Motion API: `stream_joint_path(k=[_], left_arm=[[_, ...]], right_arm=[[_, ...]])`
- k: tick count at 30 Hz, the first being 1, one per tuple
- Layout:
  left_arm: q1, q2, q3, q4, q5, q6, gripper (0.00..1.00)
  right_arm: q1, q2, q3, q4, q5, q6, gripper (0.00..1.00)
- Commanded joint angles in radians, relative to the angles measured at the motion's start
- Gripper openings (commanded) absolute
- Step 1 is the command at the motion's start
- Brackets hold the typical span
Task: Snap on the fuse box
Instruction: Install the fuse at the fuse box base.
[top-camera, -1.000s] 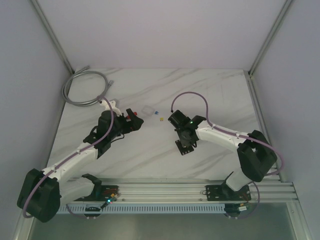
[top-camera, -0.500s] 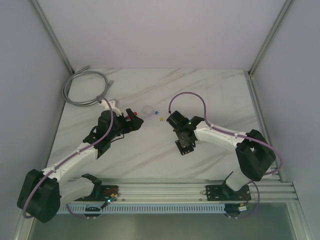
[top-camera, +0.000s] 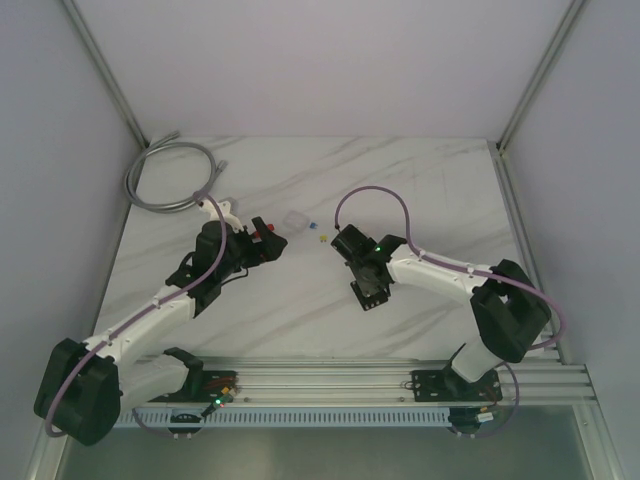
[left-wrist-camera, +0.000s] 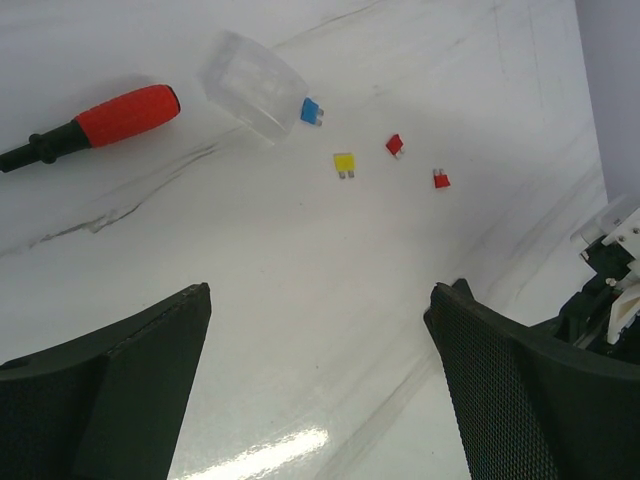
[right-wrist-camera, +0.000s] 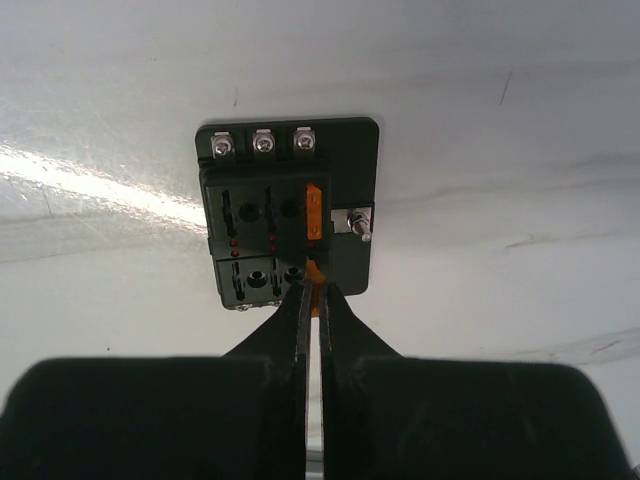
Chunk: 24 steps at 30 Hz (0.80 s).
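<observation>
The fuse box (right-wrist-camera: 255, 225) is a black square block flat on the table, with one orange fuse (right-wrist-camera: 314, 211) seated in a slot. It also shows in the top view (top-camera: 367, 295). My right gripper (right-wrist-camera: 312, 290) is shut on a second orange fuse (right-wrist-camera: 315, 272) and holds it at the box's near edge; in the top view the right gripper (top-camera: 364, 279) is right over the box. My left gripper (left-wrist-camera: 320, 300) is open and empty above bare table, near the red-handled tool in the top view (top-camera: 262, 246).
A red-handled tool (left-wrist-camera: 125, 113) and a clear square cover (left-wrist-camera: 252, 85) lie ahead of the left gripper. Loose blue (left-wrist-camera: 312, 111), yellow (left-wrist-camera: 344, 162) and red (left-wrist-camera: 395, 145) fuses lie beside them. A grey cable coil (top-camera: 165, 175) lies at the back left.
My right wrist has shifted slightly left over the fuse box, still holding the fuse. The left arm has not moved.
</observation>
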Motion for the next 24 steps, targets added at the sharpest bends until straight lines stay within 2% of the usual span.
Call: stream_joint_path(k=[1, 24], left_arm=[[0.005, -0.02, 0.017, -0.008, 0.015, 0.007, 1.0], [0.004, -0.031, 0.017, -0.003, 0.02, 0.003, 1.0]], right_arm=[[0.009, -0.008, -0.012, -0.026, 0.044, -0.011, 0.0], [0.026, -0.023, -0.045, 0.021, 0.059, -0.049, 0.0]])
